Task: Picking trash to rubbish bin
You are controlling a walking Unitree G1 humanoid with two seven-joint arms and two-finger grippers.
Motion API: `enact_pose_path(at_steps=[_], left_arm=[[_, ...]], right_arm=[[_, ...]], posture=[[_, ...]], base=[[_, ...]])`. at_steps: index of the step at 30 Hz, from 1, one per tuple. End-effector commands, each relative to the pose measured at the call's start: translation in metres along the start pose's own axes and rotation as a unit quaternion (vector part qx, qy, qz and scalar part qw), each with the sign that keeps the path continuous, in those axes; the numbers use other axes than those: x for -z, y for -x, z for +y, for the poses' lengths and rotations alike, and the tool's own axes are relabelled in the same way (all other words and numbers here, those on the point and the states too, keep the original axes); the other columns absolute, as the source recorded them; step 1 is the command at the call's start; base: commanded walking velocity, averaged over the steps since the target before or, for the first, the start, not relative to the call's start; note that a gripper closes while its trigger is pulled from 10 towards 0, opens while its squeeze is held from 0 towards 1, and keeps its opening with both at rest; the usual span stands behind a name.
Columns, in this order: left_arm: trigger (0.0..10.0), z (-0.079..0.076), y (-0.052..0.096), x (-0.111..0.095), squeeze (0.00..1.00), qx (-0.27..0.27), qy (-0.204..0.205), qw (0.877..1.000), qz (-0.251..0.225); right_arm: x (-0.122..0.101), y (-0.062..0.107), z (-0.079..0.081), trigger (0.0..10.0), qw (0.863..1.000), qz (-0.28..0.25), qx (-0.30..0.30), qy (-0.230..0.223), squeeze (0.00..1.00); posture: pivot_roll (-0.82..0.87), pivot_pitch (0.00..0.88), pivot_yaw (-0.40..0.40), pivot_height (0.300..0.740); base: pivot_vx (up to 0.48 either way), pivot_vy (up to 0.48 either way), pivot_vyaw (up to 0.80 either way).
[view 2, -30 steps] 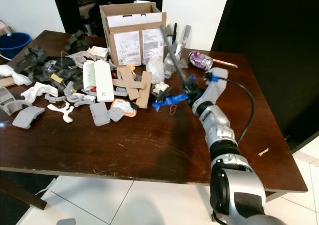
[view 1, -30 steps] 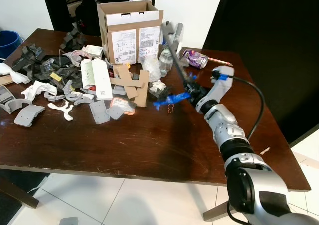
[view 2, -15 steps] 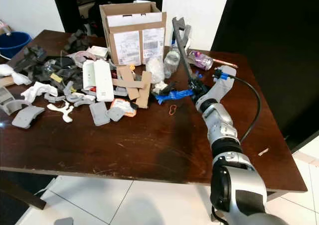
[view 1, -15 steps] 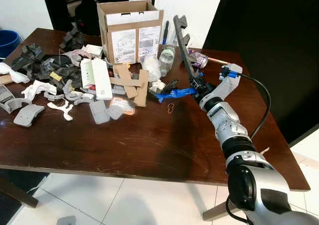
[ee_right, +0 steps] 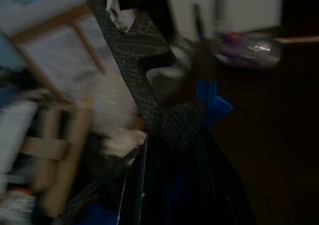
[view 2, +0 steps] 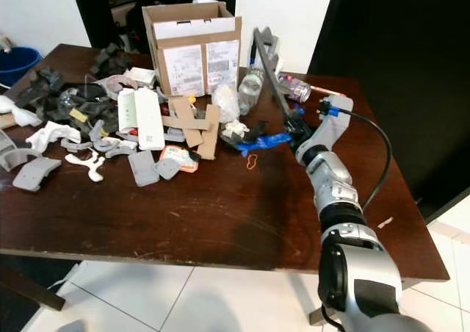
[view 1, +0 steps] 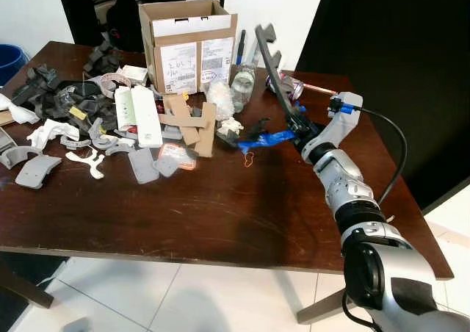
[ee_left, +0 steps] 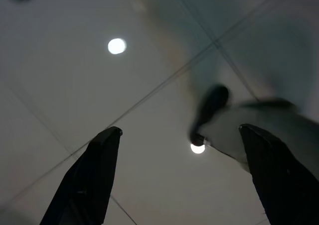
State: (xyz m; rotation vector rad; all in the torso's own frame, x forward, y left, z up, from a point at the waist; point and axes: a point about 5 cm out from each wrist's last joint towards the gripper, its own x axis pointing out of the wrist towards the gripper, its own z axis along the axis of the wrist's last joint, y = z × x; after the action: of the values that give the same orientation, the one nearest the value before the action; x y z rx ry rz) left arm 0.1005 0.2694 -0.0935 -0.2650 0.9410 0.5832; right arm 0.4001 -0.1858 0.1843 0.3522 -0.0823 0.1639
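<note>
The right gripper (view 1: 299, 124), toward the desk's (view 1: 220, 207) far right edge, has its fingers clamped on a long dark notched foam strip (view 1: 272, 60) that stands tilted above the desk. The left gripper's (ee_left: 179, 180) fingers hang apart.

It looked like a workroom or office corner rather than a lived-in home: a dark wooden table (view 1: 220, 207) stood on white floor tiles (view 1: 183, 295) against white walls, strewn with packing scraps, grey foam (view 1: 33, 169), cardboard pieces (view 1: 192, 123) and an open shipping box (view 1: 189, 45), with a blue bucket (view 1: 9, 59) beyond the table.
</note>
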Motion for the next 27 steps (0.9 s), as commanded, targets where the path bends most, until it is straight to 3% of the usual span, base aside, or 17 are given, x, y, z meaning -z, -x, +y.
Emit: enact_pose_path(at_steps=[1, 3, 4, 6, 7, 8, 9, 11, 14, 16, 18, 19, 20, 23, 24, 26, 27], left_arm=[[10.0, 0.025, 0.002, -0.003, 0.0, -0.057, 0.036, 0.998, -0.012], [10.0, 0.048, 0.005, -0.011, 0.0, -0.105, 0.066, 0.992, -0.034], [10.0, 0.048, 0.005, -0.011, 0.0, -0.105, 0.066, 0.992, -0.034], [10.0, 0.078, 0.01, -0.028, 0.0, -0.16, 0.084, 0.981, -0.07], [10.0, 0.078, 0.01, -0.028, 0.0, -0.16, 0.084, 0.981, -0.07], [10.0, 0.095, 0.015, -0.039, 0.0, -0.19, 0.098, 0.972, -0.097], [10.0, 0.095, 0.015, -0.039, 0.0, -0.19, 0.098, 0.972, -0.097], [10.0, 0.111, 0.02, -0.054, 0.0, -0.222, 0.107, 0.96, -0.132], [10.0, 0.143, 0.039, -0.111, 0.0, -0.271, 0.125, 0.917, -0.265], [10.0, 0.149, 0.049, -0.142, 0.0, -0.265, 0.121, 0.898, -0.33], [10.0, 0.151, 0.053, -0.155, 0.0, -0.259, 0.117, 0.89, -0.356], [10.0, 0.151, 0.062, -0.179, 0.0, -0.248, 0.101, 0.877, -0.4], [10.0, 0.151, 0.062, -0.179, 0.0, -0.248, 0.101, 0.877, -0.4], [10.0, 0.132, 0.099, -0.253, 0.0, -0.203, 0.042, 0.816, -0.539], [10.0, 0.132, 0.099, -0.253, 0.0, -0.203, 0.042, 0.816, -0.539], [10.0, 0.114, 0.118, -0.283, 0.0, -0.168, 0.02, 0.788, -0.593], [10.0, 0.114, 0.118, -0.283, 0.0, -0.168, 0.02, 0.788, -0.593]], right_arm=[[0.006, 0.006, -0.015, 0.0, 0.999, 0.011, 0.048, 0.006, 0.0], [0.007, 0.008, -0.022, 0.0, 0.997, 0.014, 0.072, 0.005, 0.0], [0.007, 0.008, -0.022, 0.0, 0.997, 0.014, 0.072, 0.005, 0.0], [0.009, 0.009, -0.024, 0.0, 0.996, 0.022, 0.081, 0.009, 0.0], [0.009, 0.009, -0.024, 0.0, 0.996, 0.022, 0.081, 0.009, 0.0], [0.01, 0.009, -0.024, 0.0, 0.996, 0.026, 0.084, 0.012, 0.0], [0.01, 0.009, -0.024, 0.0, 0.996, 0.026, 0.084, 0.012, 0.0], [0.013, 0.009, -0.024, 0.0, 0.996, 0.032, 0.086, 0.017, 0.0], [0.02, 0.01, -0.022, 0.0, 0.994, 0.048, 0.094, 0.022, 0.0], [0.023, 0.01, -0.021, 0.0, 0.994, 0.053, 0.095, 0.023, 0.0], [0.024, 0.01, -0.02, 0.0, 0.994, 0.054, 0.095, 0.023, 0.0], [0.024, 0.01, -0.02, 0.0, 0.994, 0.056, 0.095, 0.023, 0.0], [0.024, 0.01, -0.02, 0.0, 0.994, 0.056, 0.095, 0.023, 0.0], [0.024, 0.009, -0.02, 0.0, 0.994, 0.057, 0.095, 0.024, 0.0], [0.024, 0.009, -0.02, 0.0, 0.994, 0.057, 0.095, 0.024, 0.0], [0.024, 0.009, -0.02, 0.0, 0.993, 0.057, 0.097, 0.024, 0.0], [0.024, 0.009, -0.02, 0.0, 0.993, 0.057, 0.097, 0.024, 0.0]], posture=[[0.17, 0.125, -0.099, 0.74], [0.18, 0.13, -0.106, 0.74], [0.18, 0.13, -0.106, 0.74], [0.18, 0.13, -0.106, 0.74], [0.18, 0.13, -0.106, 0.74], [0.2, 0.137, -0.113, 0.74], [0.2, 0.137, -0.113, 0.74], [0.2, 0.139, -0.115, 0.74], [0.22, 0.146, -0.124, 0.74], [0.22, 0.146, -0.124, 0.74], [0.22, 0.148, -0.128, 0.74], [0.22, 0.148, -0.128, 0.74], [0.22, 0.148, -0.128, 0.74], [0.23, 0.147, -0.125, 0.74], [0.23, 0.147, -0.125, 0.74], [0.23, 0.142, -0.123, 0.74], [0.23, 0.142, -0.123, 0.74]], base=[[0.0, 0.0, 0.0], [0.0, 0.0, 0.0], [0.0, 0.0, 0.0], [0.0, 0.0, 0.0], [0.0, 0.0, 0.0], [0.0, 0.0, 0.0], [0.0, 0.0, 0.0], [0.0, 0.0, 0.0], [0.0, 0.0, 0.0], [0.0, 0.0, 0.0], [0.0, 0.0, 0.0], [0.0, 0.0, 0.0], [0.0, 0.0, 0.0], [0.0, 0.0, 0.0], [0.0, 0.0, 0.0], [0.0, 0.0, 0.0], [0.0, 0.0, 0.0]])
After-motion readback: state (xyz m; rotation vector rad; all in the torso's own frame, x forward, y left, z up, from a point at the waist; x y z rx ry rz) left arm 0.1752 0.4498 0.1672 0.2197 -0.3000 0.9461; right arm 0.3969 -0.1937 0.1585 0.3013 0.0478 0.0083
